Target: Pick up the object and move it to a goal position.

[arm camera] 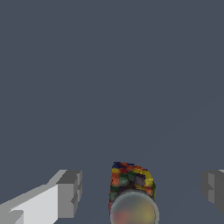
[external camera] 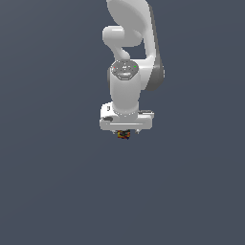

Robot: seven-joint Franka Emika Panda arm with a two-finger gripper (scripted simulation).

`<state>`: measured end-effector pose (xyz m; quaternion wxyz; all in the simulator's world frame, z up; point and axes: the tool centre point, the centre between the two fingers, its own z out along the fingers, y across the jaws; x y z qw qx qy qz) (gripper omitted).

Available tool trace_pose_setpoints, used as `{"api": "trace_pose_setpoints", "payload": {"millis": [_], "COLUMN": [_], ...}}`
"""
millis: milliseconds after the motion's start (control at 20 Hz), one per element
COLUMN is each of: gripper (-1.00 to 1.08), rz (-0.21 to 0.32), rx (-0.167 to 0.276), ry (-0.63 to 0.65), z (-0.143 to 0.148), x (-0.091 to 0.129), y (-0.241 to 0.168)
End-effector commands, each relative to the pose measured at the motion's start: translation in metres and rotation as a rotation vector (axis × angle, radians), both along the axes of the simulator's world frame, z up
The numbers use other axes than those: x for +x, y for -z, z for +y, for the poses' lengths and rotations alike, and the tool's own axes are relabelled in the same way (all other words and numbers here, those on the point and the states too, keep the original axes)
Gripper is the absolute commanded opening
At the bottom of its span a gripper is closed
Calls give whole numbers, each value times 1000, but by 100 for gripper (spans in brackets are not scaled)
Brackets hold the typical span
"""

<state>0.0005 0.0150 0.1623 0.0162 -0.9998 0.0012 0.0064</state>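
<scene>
The object point(external camera: 124, 135) is a tiny lump with red, orange, yellow and dark patches, showing just under the white hand in the exterior view. In the wrist view the object point(arm camera: 130, 179) lies between the two grey fingertips point(arm camera: 70, 192), with a wide gap to each; the other fingertip sits at the picture's edge. My gripper point(arm camera: 142, 190) is open around the object and touches it on neither side. In the exterior view the gripper point(external camera: 125, 132) hangs straight down over the object and its fingers are mostly hidden by the hand.
A blurred pale round shape point(arm camera: 133, 212) covers the near end of the object in the wrist view; I cannot tell what it is. The flat dark grey-blue ground point(external camera: 57, 182) spreads on all sides. The white arm point(external camera: 127, 52) rises above the gripper.
</scene>
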Motion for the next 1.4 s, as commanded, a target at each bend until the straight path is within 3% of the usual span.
{"api": "trace_pose_setpoints", "payload": {"millis": [0, 350, 950, 1350], "gripper": [100, 100, 100, 100], "rz": [0, -2, -9, -11], "rx": [-1, -10, -29, -33], "ry": [2, 22, 72, 84], "z": [0, -2, -6, -7], "x": [-3, -22, -77, -92], "y": [2, 16, 47, 54]}}
